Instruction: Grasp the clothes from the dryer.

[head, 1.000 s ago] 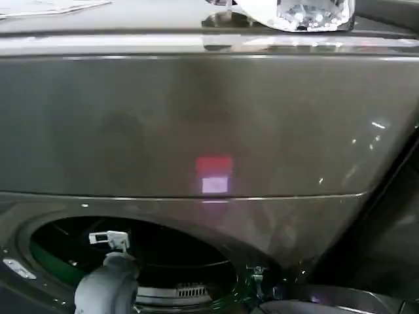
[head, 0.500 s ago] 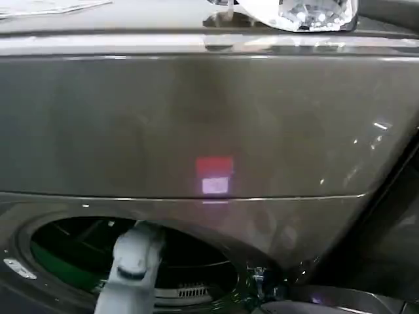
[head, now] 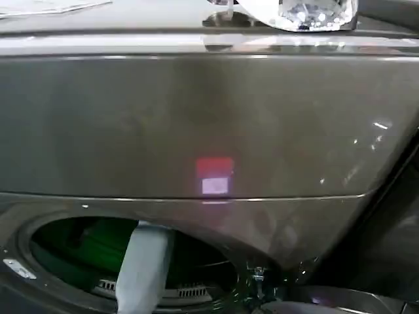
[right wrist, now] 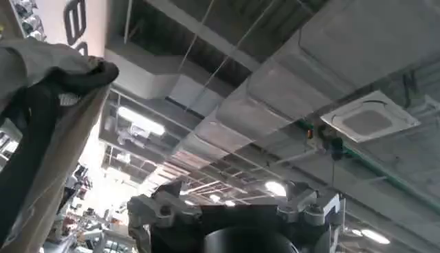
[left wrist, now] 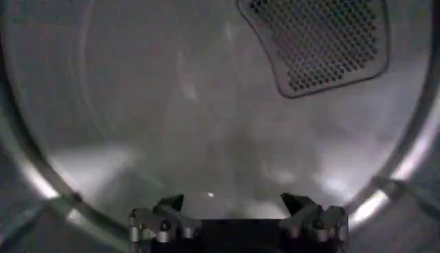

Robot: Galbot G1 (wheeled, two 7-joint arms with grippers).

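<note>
The dryer (head: 196, 124) is a dark bronze-grey machine whose round opening (head: 78, 248) sits at the lower left of the head view. My left arm (head: 144, 268) reaches through that opening into the drum. Inside, my left gripper (left wrist: 234, 203) is open, with nothing between its fingers, facing the bare metal drum wall (left wrist: 172, 103) and a perforated panel (left wrist: 323, 41). A green patch (head: 105, 242) shows inside the opening beside the arm; I cannot tell whether it is the clothes. My right gripper (right wrist: 234, 192) is open, held away from the dryer and pointing up at the ceiling.
The glass door's rim (head: 327, 304) shows at the bottom right of the head view, swung open. A clear shiny object (head: 294, 12) lies on the dryer's top. A red and white light patch (head: 214, 175) is on the front panel.
My left arm has pushed deeper into the drum: its gripper was at the opening's mouth, now the forearm crosses it. The green patch inside has grown.
</note>
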